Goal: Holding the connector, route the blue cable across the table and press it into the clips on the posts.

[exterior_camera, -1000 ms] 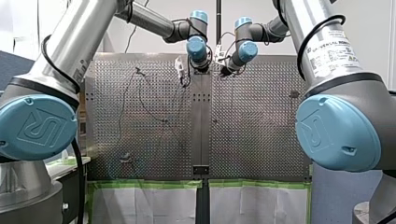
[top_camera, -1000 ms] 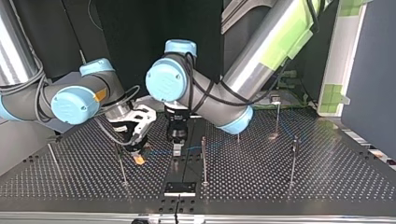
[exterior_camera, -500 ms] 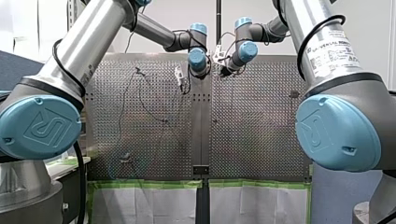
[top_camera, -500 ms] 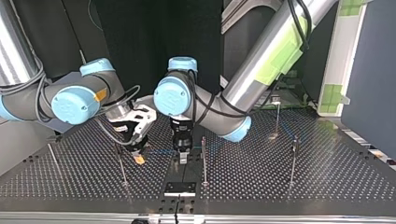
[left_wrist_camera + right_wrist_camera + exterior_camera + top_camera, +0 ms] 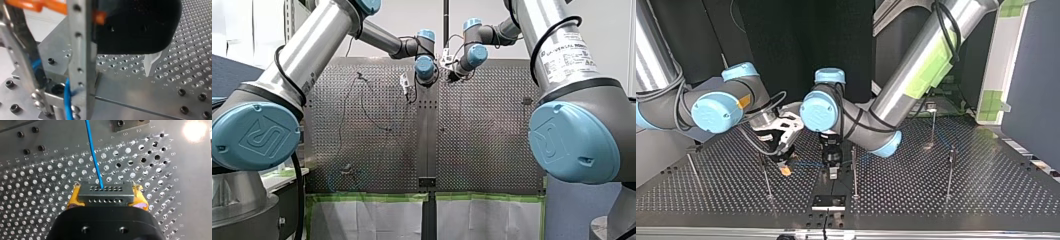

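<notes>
Two end effectors sit low over the counter [image 5: 32,185]. My right end effector [image 5: 106,201] clamps the grey connector [image 5: 105,192] between yellow pads [image 5: 72,200], its long side spanning them; the blue cable [image 5: 93,152] leaves its front face, pointing straight ahead. My left end effector [image 5: 57,102] stands narrowly parted, cable threading between its metal fingers [image 5: 80,62].

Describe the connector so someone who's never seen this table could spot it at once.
On the perforated table, follow my right arm, entering at the top view's left, down to my right gripper. Between its yellow pads sits the connector: a small grey block with two rows of tiny holes, the blue cable running out of it.
</notes>
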Action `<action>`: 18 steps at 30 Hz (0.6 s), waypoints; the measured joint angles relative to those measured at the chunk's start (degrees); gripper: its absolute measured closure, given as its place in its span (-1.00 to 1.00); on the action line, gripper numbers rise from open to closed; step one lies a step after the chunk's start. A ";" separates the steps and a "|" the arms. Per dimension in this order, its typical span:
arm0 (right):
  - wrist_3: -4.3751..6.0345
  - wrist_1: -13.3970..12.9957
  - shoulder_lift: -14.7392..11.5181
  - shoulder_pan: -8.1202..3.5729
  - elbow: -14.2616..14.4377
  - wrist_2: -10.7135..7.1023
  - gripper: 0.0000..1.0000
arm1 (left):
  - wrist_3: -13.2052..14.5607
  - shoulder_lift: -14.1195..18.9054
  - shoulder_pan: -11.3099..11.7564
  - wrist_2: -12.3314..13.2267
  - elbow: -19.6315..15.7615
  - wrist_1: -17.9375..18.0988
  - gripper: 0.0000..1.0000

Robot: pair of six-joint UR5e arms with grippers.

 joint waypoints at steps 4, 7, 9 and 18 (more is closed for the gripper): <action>0.01 0.00 0.00 0.02 0.01 0.00 1.00 | 0.55 0.01 -0.42 -1.72 0.01 0.08 0.40; 0.00 0.00 0.00 0.00 0.01 0.00 1.00 | 1.06 0.02 -0.67 -3.38 0.03 0.21 1.00; 0.00 0.00 0.00 -0.01 0.02 0.00 1.00 | 1.12 0.04 -0.74 -4.30 0.03 0.18 1.00; 0.06 0.12 0.06 0.12 0.15 -0.01 1.00 | -0.22 0.06 -1.24 -6.65 -0.09 -2.50 1.00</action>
